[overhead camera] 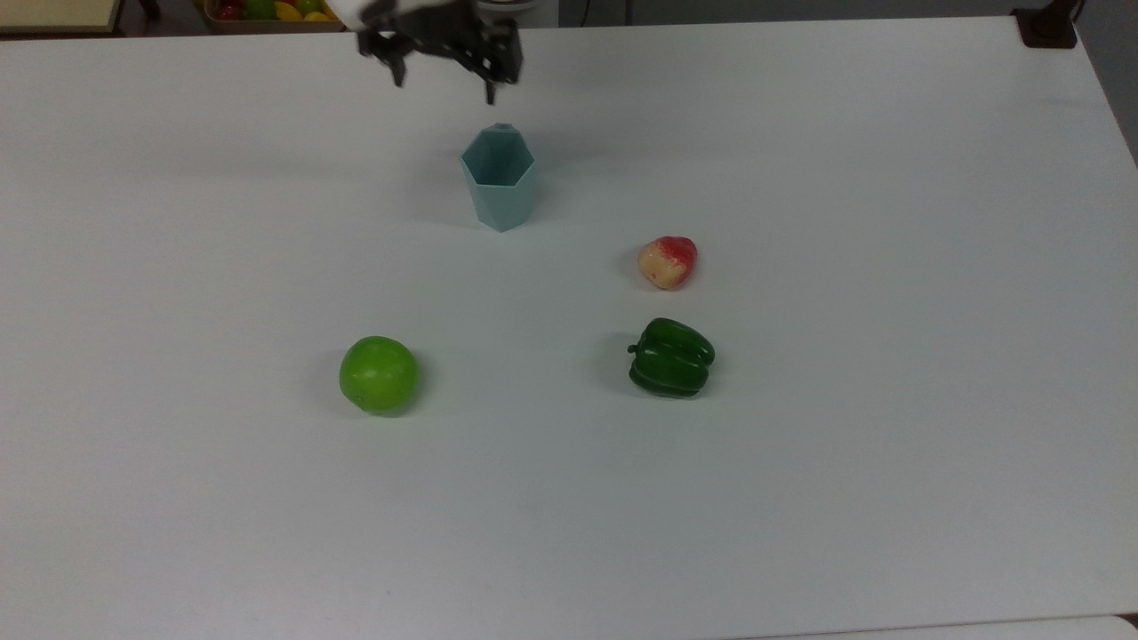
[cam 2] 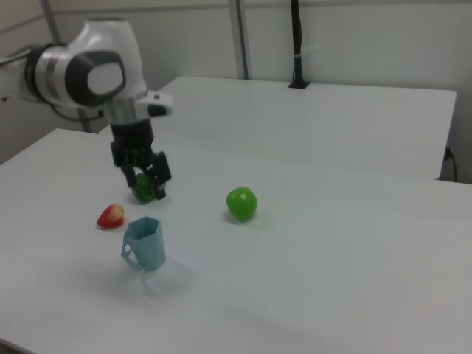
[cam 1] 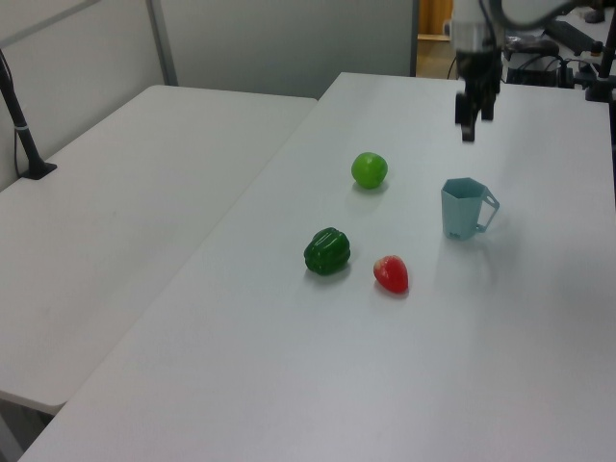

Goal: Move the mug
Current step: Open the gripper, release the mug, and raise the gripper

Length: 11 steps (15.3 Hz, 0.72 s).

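Observation:
The pale teal faceted mug (overhead camera: 499,178) stands upright on the white table (overhead camera: 800,498), its handle nub pointing to the top view's far edge. The left view has the mug (cam 1: 465,207) with its handle on the right, and the right view has the mug (cam 2: 145,243) near the front. My gripper (overhead camera: 444,87) hangs open and empty in the air, above and behind the mug and apart from it. It appears as the gripper (cam 1: 469,123) high over the table in the left view and as the gripper (cam 2: 146,186) partly covering the green bell pepper in the right view.
A green apple (overhead camera: 379,374), a green bell pepper (overhead camera: 671,357) and a red-and-pale strawberry (overhead camera: 668,261) lie on the table in front of the mug. A fruit basket (overhead camera: 276,11) sits beyond the far edge. A second table (cam 1: 96,221) stands alongside.

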Each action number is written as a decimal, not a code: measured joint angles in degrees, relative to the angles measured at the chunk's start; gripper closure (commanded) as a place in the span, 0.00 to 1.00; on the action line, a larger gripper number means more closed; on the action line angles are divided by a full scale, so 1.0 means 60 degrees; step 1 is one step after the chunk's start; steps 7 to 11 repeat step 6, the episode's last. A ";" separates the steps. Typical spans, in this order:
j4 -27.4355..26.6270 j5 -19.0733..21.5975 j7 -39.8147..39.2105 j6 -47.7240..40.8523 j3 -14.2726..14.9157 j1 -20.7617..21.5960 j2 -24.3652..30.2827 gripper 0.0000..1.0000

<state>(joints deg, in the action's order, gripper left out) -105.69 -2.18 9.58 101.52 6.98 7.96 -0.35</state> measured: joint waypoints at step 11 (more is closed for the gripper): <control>0.1176 0.0003 -0.0448 -0.0785 0.0021 -0.0744 0.0029 0.00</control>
